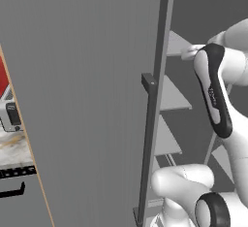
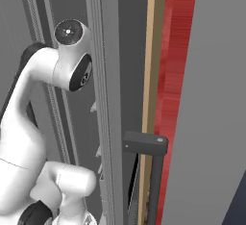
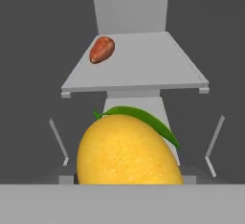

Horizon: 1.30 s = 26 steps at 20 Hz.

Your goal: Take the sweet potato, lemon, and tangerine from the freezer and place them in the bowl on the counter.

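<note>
Tool state: cannot tell, whether wide, narrow or closed on anything. Right in front of the hand camera, large and low in the hand view, lemon [image 3: 127, 151], bright yellow, with a green leaf [image 3: 143, 117] arching over its top. Whether gripped or merely close, cannot tell. Beyond and above the lemon, grey freezer shelf [image 3: 143, 70], with the sweet potato [image 3: 101, 49] lying on its left part, reddish-brown, well apart from the lemon. Thin grey rails on both side walls below that shelf.

From the left base view, not seen from the hand: white arm [image 1: 215, 90] reaching into the open freezer [image 1: 193, 8], past a stack of grey shelves [image 1: 172, 97] seen at an angle. Just beside them, the freezer door [image 1: 87, 100], a wide plain grey slab swung open, with its long bar handle [image 1: 147, 143] running down the edge. Far left, past the door, a slice of marble bench [image 1: 12, 151] with a small grey appliance [image 1: 10, 114] on it, and a dark oven handle [image 1: 12, 192] lower down. No fruit visible from here.

From the right base view, the same arm [image 2: 48, 75] rising at left, the door seen nearly edge-on, the handle's dark bracket [image 2: 146, 144] close to the camera. Behind it, a tan wooden strip [image 2: 151, 75] and a red band [image 2: 175, 75], neither visible from the hand.
</note>
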{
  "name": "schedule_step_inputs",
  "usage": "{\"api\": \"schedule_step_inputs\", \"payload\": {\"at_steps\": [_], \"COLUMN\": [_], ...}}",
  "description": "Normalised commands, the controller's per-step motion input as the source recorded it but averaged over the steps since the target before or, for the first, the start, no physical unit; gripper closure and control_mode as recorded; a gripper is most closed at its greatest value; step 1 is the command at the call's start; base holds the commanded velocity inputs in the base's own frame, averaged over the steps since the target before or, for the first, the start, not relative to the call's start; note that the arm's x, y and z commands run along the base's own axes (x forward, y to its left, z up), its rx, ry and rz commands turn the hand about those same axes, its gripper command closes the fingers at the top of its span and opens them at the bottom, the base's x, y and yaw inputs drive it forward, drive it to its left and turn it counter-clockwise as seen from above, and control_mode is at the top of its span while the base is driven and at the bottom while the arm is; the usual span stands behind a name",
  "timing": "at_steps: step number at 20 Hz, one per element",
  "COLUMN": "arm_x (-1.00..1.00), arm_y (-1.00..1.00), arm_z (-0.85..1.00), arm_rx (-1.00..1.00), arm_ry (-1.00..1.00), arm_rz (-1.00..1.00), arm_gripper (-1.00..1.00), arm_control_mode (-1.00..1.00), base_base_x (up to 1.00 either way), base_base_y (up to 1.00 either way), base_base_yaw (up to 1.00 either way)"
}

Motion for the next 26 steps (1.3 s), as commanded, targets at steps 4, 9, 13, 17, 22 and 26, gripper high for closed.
{"api": "schedule_step_inputs", "payload": {"at_steps": [4,9,13,17,22,26], "arm_x": [-1.0,-1.0,-1.0,-1.0,-0.87,-0.34], "arm_y": [0.22,0.31,0.23,0.18,0.08,0.19], "arm_z": [0.05,-0.01,0.0,-0.03,-0.07,-0.12], "arm_rx": [0.0,0.0,0.0,0.0,0.0,-0.01], "arm_ry": [0.03,0.08,0.17,0.2,0.18,0.11], "arm_rz": [-0.02,-0.03,-0.01,0.0,0.0,0.0], "arm_gripper": [1.0,1.0,1.0,1.0,1.0,1.0], "arm_control_mode": [-1.0,-1.0,-1.0,-1.0,-1.0,-1.0], "base_base_x": [0.0,0.0,0.0,0.0,0.0,0.0], "base_base_y": [0.0,0.0,0.0,0.0,0.0,0.0], "base_base_yaw": [0.0,0.0,0.0,0.0,0.0,0.0]}}
